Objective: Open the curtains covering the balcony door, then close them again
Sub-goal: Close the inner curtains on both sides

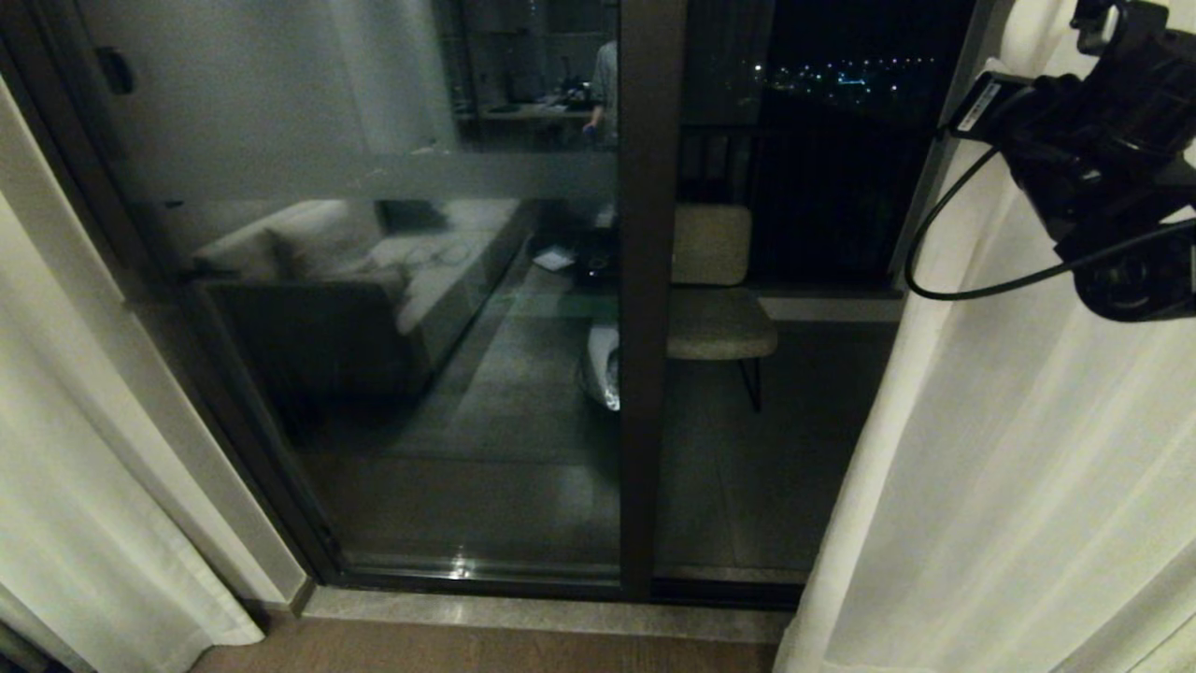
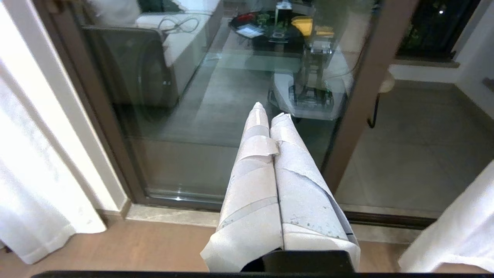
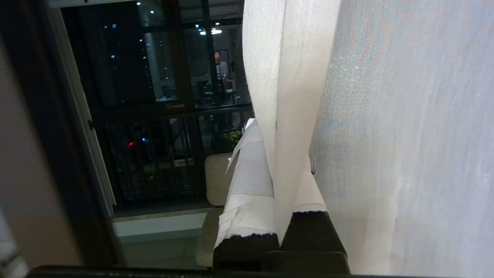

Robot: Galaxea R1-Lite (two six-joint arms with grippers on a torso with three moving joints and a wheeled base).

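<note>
Right gripper [image 3: 276,154] pinching curtains [image 3: 386,135], balcony door [image 1: 420,327] uncovered

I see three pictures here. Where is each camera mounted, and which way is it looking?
Head view: on the robot's head, looking down at the balcony door; the right arm shows upper right.
Left wrist view: behind the left gripper, shut, empty, facing the door.
Right wrist view: behind the right gripper, shut on the curtain.
All three share the door and cream curtains.
</note>
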